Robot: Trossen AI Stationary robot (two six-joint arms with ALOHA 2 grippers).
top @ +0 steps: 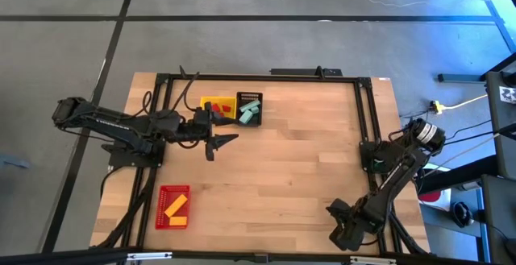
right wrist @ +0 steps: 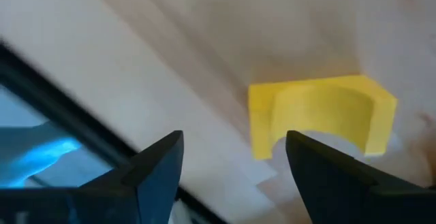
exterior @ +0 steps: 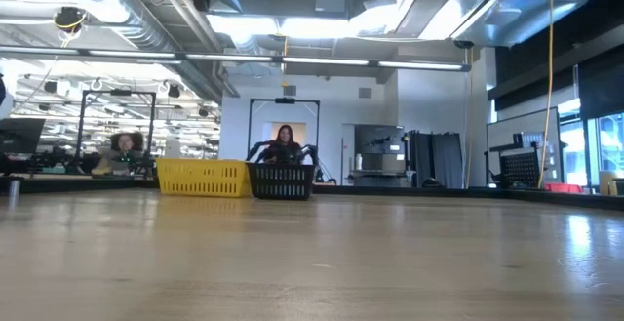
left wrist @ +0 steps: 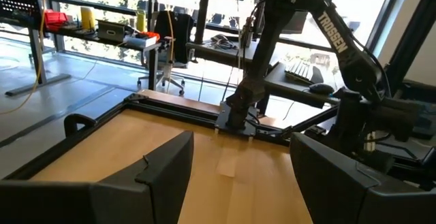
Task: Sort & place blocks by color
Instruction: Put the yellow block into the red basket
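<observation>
My left gripper (top: pixel 222 145) (left wrist: pixel 242 142) hovers open over the table, just on the near side of the yellow basket (top: pixel 216 105) holding red blocks (top: pixel 219 107) and the black basket (top: pixel 250 109) holding pale teal blocks (top: pixel 248 106). A red basket (top: pixel 173 207) near the left near corner holds yellow blocks (top: pixel 176 206). My right gripper (top: pixel 339 217) (right wrist: pixel 235 139) is open at the table's right near corner. In its wrist view a yellow arch-cut block (right wrist: pixel 320 115) lies on the wood just beyond the fingertips, untouched. My right arm hides that block in the high view.
A black metal frame (top: pixel 367 120) runs along the table's left, far and right sides. The two baskets show at the far edge in the low view, yellow (exterior: pixel 203 177) and black (exterior: pixel 283 180), with people (exterior: pixel 285 140) in the room behind. The middle of the wooden top (top: pixel 298 168) is bare.
</observation>
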